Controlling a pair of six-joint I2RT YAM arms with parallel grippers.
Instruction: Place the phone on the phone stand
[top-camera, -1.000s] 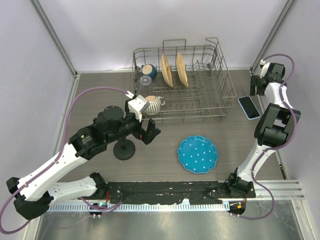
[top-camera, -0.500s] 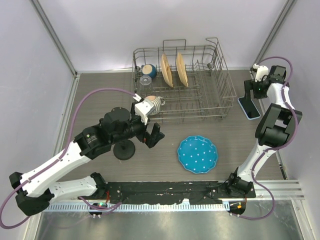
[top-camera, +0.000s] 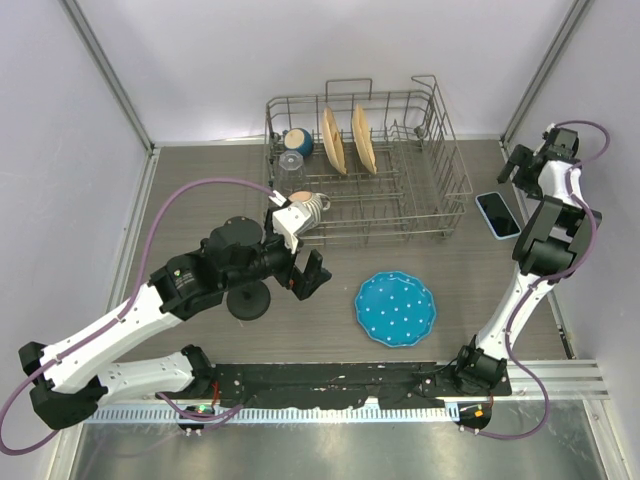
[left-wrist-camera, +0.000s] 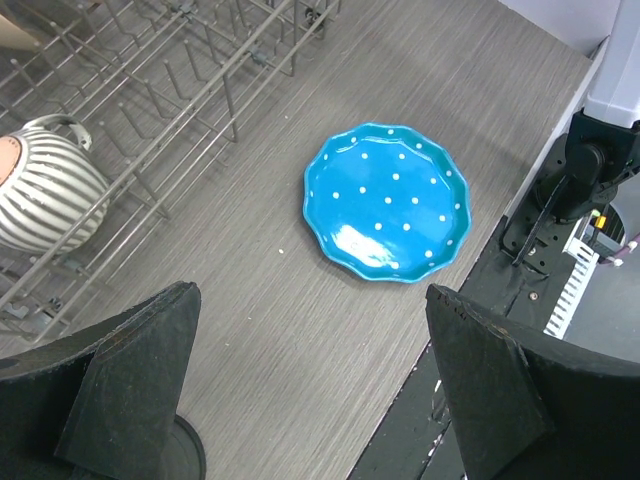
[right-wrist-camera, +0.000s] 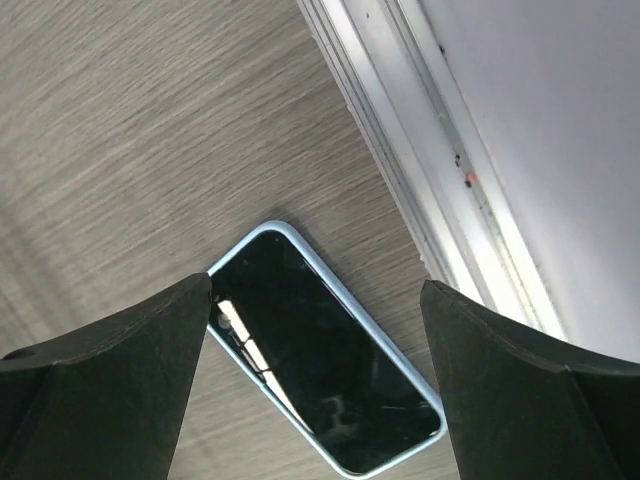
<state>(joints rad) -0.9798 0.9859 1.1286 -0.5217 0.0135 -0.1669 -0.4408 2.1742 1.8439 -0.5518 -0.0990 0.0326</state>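
**A:** What is shown from above?

**B:** The flat rectangular smartphone with a light blue rim and dark face is seen lying on the grey wood-grain table, just right of the wire dish rack. The small black stand with a round disc base is placed well apart at the left, partly covered by the left arm. The left gripper is held just beside the stand, and the right gripper is held near the phone, toward the far right corner.

**A:** And at the left wrist?

**B:** The left jaws are spread wide with nothing between them. The round turquoise plate with white dots is framed, along with part of the dish rack.

**A:** At the right wrist?

**B:** The right jaws are likewise parted and empty. The phone is viewed below them, flat and diagonal, close to the metal wall rail.

**A:** How is the pick best done?

**B:** The wrist should probably be turned until the fingers are set across the phone's narrow width. It should then be lowered so the long edges are pinched. Since the phone lies flat, the fingertips must be brought right down to the table, and the wall should be kept clear.
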